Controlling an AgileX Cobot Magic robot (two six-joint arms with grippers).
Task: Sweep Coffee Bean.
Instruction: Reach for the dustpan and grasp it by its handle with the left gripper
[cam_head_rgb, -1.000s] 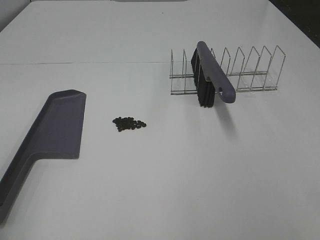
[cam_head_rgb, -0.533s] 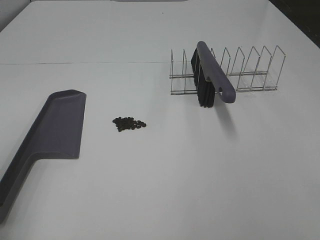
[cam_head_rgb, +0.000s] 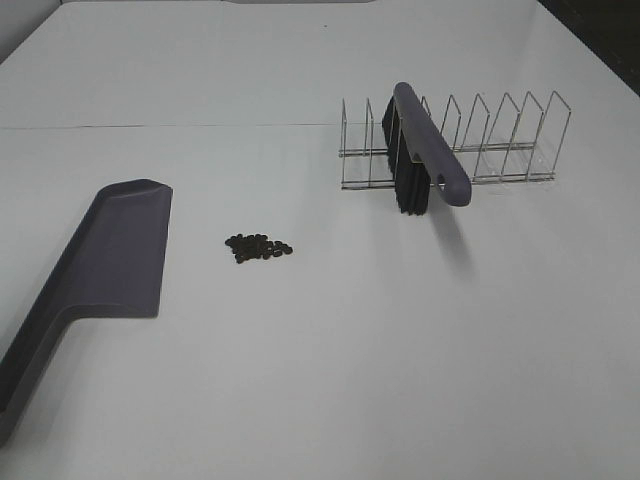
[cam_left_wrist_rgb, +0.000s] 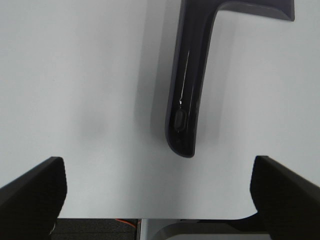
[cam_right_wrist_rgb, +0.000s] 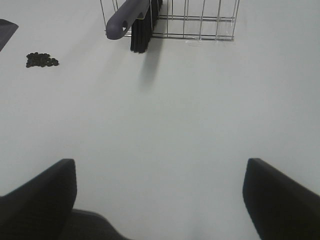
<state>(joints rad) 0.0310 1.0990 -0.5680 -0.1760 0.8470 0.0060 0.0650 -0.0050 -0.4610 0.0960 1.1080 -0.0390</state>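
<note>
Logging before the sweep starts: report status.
Left gripper open, right gripper open, both empty. Beans piled on table between dustpan and brush. Brush propped in rack. Nothing blocks the beans.

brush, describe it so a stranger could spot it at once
On the white table, find the silver wire rack at far right. Propped in its left end is the purple-grey plastic brush, black bristles down. Unlike the flat purple-grey dustpan at left, it has bristles.
</note>
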